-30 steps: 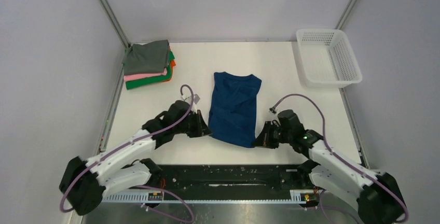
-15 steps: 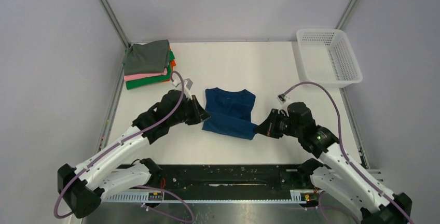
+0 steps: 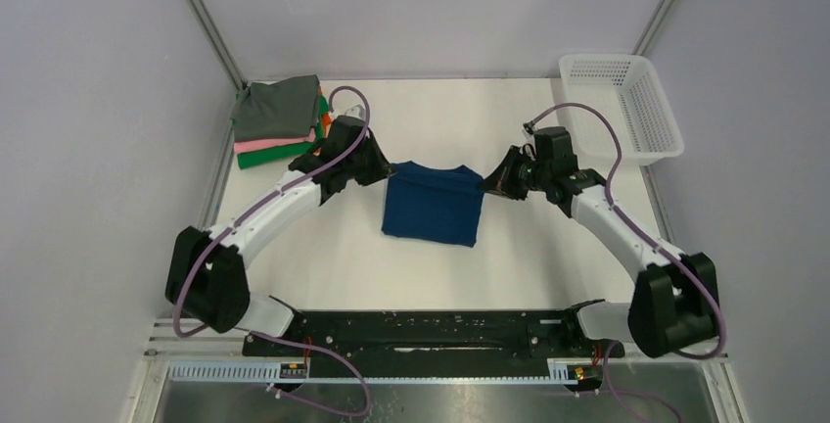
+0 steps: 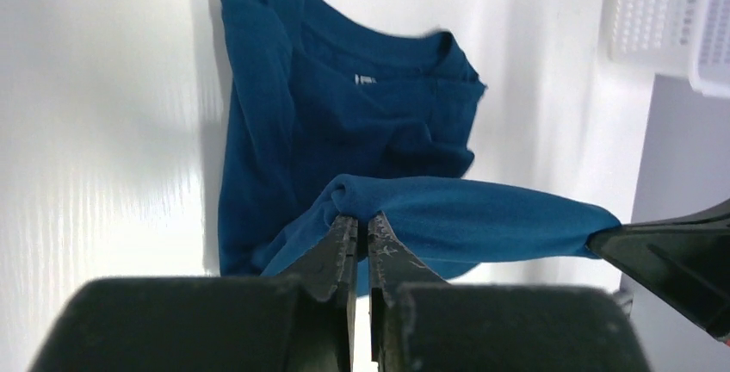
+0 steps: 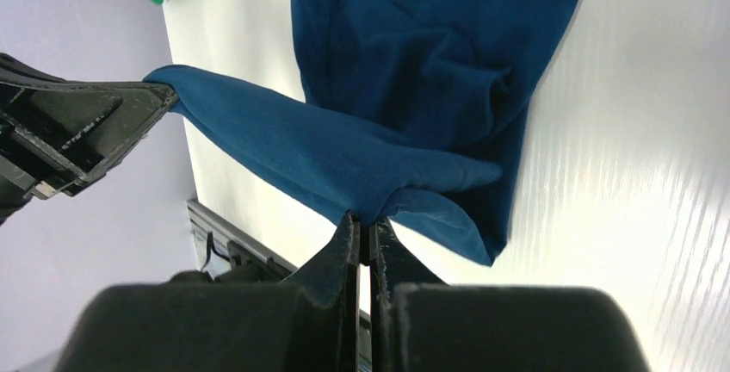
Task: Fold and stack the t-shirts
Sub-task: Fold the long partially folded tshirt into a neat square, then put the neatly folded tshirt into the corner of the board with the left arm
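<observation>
Five t-shirts on the counter: one dark blue tee and four folded in a stack, grey, pink, green and orange. One white mesh basket. Two hands: the left hand and the right hand.

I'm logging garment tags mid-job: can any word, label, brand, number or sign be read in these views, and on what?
No text can be read.
On the small white neck label inside the collar of the dark blue cotton t-shirt: print too small and blurred to read.
On the white plastic mesh basket: no markings visible.
</observation>
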### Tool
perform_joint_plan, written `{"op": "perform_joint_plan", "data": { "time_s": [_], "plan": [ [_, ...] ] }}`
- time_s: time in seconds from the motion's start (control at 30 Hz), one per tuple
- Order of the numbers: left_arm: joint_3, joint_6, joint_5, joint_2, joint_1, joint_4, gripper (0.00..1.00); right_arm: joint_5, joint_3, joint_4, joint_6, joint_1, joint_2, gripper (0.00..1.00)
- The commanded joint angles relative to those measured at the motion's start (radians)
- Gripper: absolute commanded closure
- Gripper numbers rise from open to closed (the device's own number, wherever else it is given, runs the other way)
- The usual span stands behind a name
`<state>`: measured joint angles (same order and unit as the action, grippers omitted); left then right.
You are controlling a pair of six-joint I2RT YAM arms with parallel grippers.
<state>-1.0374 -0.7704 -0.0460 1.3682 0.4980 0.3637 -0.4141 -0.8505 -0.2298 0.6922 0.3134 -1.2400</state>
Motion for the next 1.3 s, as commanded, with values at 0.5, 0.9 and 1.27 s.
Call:
{"op": "perform_joint_plan", "data": {
  "time_s": [0.5,0.9,1.27],
  "plan": [
    [-0.647,0.117,-0.077,0.741,-0.165,0.025,0.38,-0.019,-0.623,0.025,-0.081,-0.135,-0.79,0.65],
    [-0.474,0.23,-0.25,0.659,-0.165,0.005,0.01,0.06,-0.284,0.099,-0.104,-0.133,-0.465,0.01],
    [-0.575,0.284,-0.155,0.794,-0.053,0.195,0.3,0.115,-0.034,0.097,-0.119,-0.135,-0.182,0.01]
  ]
}}
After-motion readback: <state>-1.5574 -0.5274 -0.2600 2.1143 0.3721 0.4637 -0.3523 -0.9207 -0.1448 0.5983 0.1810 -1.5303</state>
